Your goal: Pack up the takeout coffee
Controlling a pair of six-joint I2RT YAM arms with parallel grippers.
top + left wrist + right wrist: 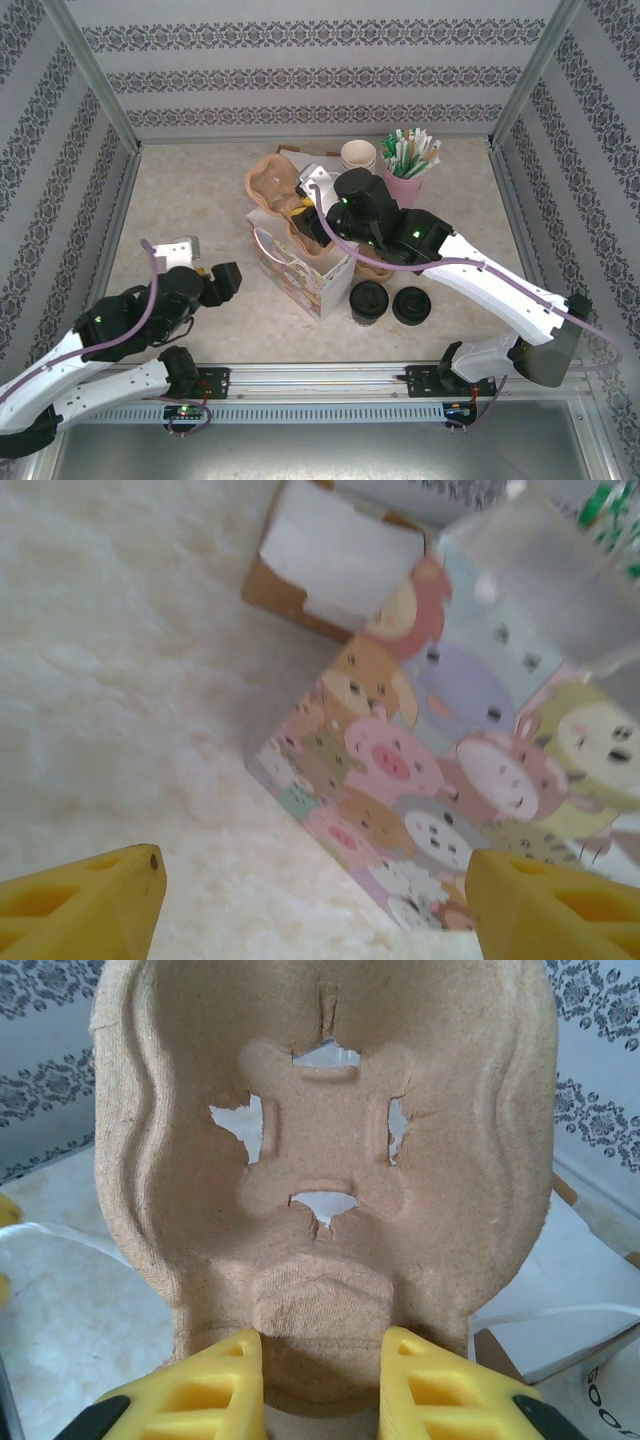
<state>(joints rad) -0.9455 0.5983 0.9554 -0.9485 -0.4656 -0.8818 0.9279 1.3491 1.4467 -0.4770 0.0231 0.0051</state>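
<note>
From above, the takeout coffee (pixel 369 302) is standing on the surface (pixel 190 190) beside a black lid pile (pixel 411 305), just right of the cartoon gift bag (pixel 300 265). At the left wrist, the left gripper (pixel 315 900) is hanging with jaws apart, facing that bag. At the right wrist, the right gripper (pixel 320 1350) is clamping a pulp cup carrier (pixel 320 1110).

Cup carrier (pixel 320 1160): top cropped by frame, lower end hidden between right claw (pixel 322 1345) fingers. Left claw (pixel 312 870) fingers cropped at bottom; bag (pixel 450 810) blurred, cut off right. Overhead, right arm (pixel 480 275) covers bag mouth.
</note>
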